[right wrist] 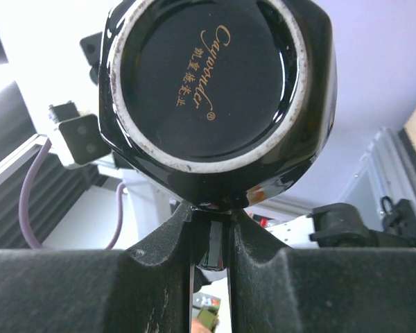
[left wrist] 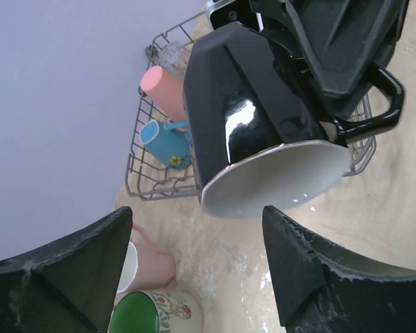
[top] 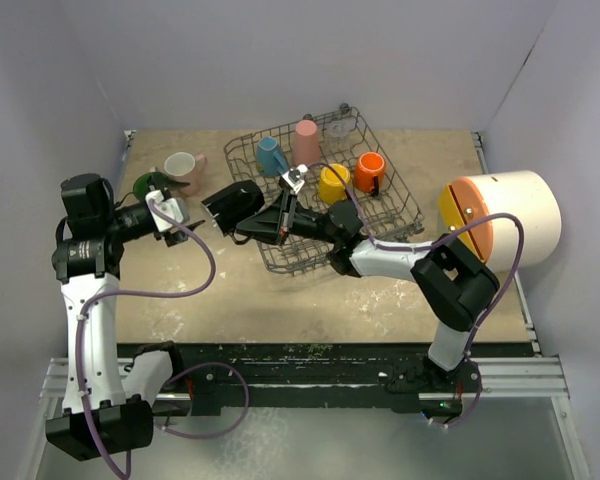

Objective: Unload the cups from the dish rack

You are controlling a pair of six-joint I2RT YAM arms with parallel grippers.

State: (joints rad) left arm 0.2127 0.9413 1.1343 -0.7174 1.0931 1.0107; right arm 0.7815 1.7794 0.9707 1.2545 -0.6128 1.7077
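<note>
The black mug (top: 232, 207) is held clear of the table (top: 330, 300), just off the left side of the dish rack (top: 280, 262). It is tipped on its side so that its white-lined mouth is turned away from the rack. It is pinched by its handle in the right gripper (right wrist: 211, 232), whose jaws are nearly closed on that thin loop — a hold that leaves the whole body of the mug free to be taken.

The left gripper (left wrist: 197, 222) is presented to the mug's mouth from the side away from the rack. Its fingers (left wrist: 76, 270) are spread wide, with nothing between them and no contact made. A handover is judged to be in hand: the mug is offered rim-first so that its wall can be straddled by the open fingers.

Further to the left of the rack, the pale pink mug (top: 185, 168) and the cream mug (top: 152, 185) are set on the table. Inside the rack, the blue mug (top: 272, 157), yellow mug (top: 333, 183), orange mug (top: 369, 172), pink tumbler (top: 306, 142) and clear glass (top: 338, 127) are not yet unloaded — the task is judged under half done.
</note>
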